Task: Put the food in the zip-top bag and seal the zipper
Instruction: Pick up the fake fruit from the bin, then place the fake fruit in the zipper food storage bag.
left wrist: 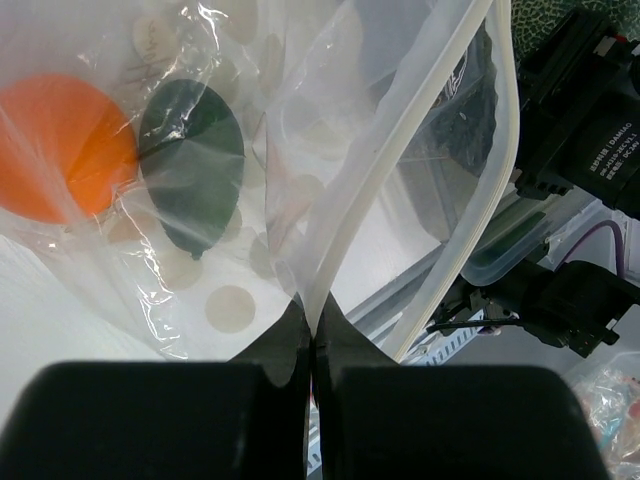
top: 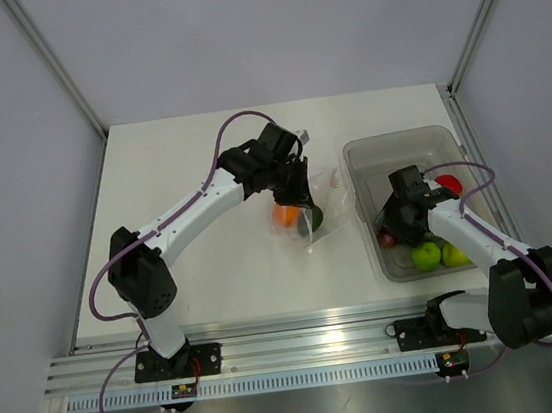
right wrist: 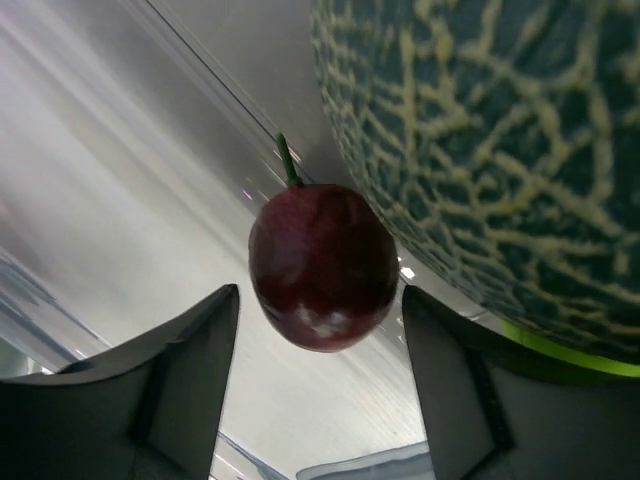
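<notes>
The zip-top bag (top: 309, 212) lies mid-table, dotted and clear, with an orange (top: 283, 216) and a dark green fruit (top: 315, 219) inside. My left gripper (left wrist: 312, 325) is shut on the bag's zipper (left wrist: 400, 150), holding the mouth up and open; the orange (left wrist: 60, 145) and the green fruit (left wrist: 190, 165) show through the plastic. My right gripper (right wrist: 318, 305) is open inside the grey tub (top: 359, 156), its fingers either side of a dark red plum (right wrist: 322, 265) with gaps on both sides. The netted melon (right wrist: 500, 150) presses close beside the plum.
The tub also holds green rounds (top: 426, 256) and a red fruit (top: 449, 183). Its walls hem in the right gripper (top: 391, 228). The tub's near wall stands just right of the bag. Frame posts rise at the table's back corners.
</notes>
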You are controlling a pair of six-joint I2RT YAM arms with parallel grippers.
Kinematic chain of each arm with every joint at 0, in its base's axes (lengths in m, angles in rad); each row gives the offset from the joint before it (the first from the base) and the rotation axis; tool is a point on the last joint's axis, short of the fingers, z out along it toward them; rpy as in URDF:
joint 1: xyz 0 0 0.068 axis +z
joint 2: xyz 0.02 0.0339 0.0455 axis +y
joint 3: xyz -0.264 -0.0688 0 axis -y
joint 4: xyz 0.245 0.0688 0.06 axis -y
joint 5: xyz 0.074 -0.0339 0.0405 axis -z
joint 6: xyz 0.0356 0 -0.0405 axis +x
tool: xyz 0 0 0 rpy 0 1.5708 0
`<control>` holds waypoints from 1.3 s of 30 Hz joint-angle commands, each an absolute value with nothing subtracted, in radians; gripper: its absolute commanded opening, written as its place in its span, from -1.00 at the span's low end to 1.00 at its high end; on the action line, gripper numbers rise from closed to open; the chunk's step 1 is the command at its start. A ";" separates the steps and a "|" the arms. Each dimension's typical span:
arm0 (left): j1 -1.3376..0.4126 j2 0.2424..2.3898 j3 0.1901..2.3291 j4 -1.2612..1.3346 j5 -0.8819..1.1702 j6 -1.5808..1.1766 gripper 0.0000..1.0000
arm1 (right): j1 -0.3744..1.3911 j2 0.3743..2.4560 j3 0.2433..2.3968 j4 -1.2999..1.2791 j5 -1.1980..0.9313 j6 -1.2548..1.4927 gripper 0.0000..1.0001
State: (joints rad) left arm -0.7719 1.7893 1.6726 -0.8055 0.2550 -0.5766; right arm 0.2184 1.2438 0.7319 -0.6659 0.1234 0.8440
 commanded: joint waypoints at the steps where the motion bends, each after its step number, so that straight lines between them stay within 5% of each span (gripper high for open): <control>1: -0.769 1.726 1.657 -0.765 0.273 -0.571 -1.00 | 0.213 1.244 0.730 -0.612 0.169 0.834 0.36; 5: -0.770 1.721 1.652 -0.756 0.282 -0.581 -1.00 | 0.212 1.229 0.715 -0.614 0.172 0.833 0.23; 14: -0.770 1.715 1.643 -0.741 0.296 -0.592 -1.00 | 0.212 1.232 0.673 -0.601 0.163 0.836 0.31; 18: -0.770 1.724 1.646 -0.744 0.296 -0.591 -1.00 | 0.212 1.189 0.699 -0.655 0.193 0.831 -0.29; 20: -0.770 1.729 1.652 -0.744 0.299 -0.591 -1.00 | 0.212 1.143 0.739 -0.712 0.212 0.827 -0.37; 31: -0.770 1.773 1.752 -0.795 0.301 -0.558 -1.00 | 0.213 0.872 0.946 -0.827 0.071 0.713 -0.36; 39: -0.770 1.781 1.752 -0.790 0.311 -0.565 -1.00 | 0.254 0.910 1.152 -0.821 -0.107 0.676 -0.33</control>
